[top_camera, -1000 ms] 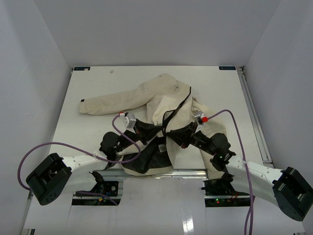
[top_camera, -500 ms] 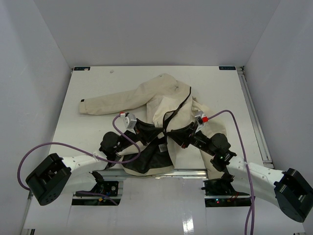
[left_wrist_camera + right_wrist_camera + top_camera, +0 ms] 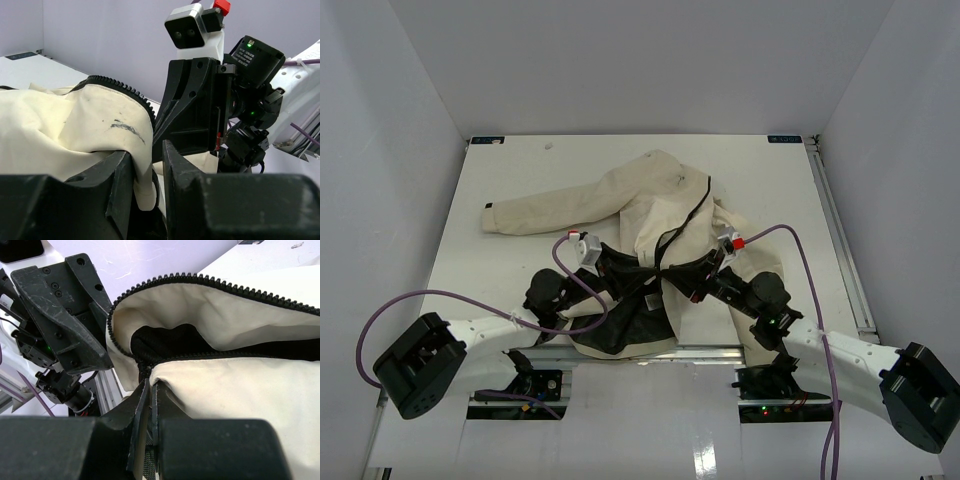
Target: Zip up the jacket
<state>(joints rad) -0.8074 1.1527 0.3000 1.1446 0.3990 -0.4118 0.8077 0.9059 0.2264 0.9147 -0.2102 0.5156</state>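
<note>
Jacket (image 3: 655,200) lengthwise near-far, sleeve (image 3: 540,212) out left | L hand (image 3: 146,150) parted | R hand (image 3: 150,387) pinching zip edge (image 3: 141,365)

White table (image 3: 520,170), pale enclosure walls (image 3: 640,60), metal rail (image 3: 840,240) along table's right edge.

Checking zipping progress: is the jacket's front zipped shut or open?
Open. The jacket's two toothed zipper edges run apart in the right wrist view, black lining showing between them; overhead, its front lies spread.

Bright, even light, soft shadows; left tool (image 3: 146,175) seems slightly blurred.
</note>
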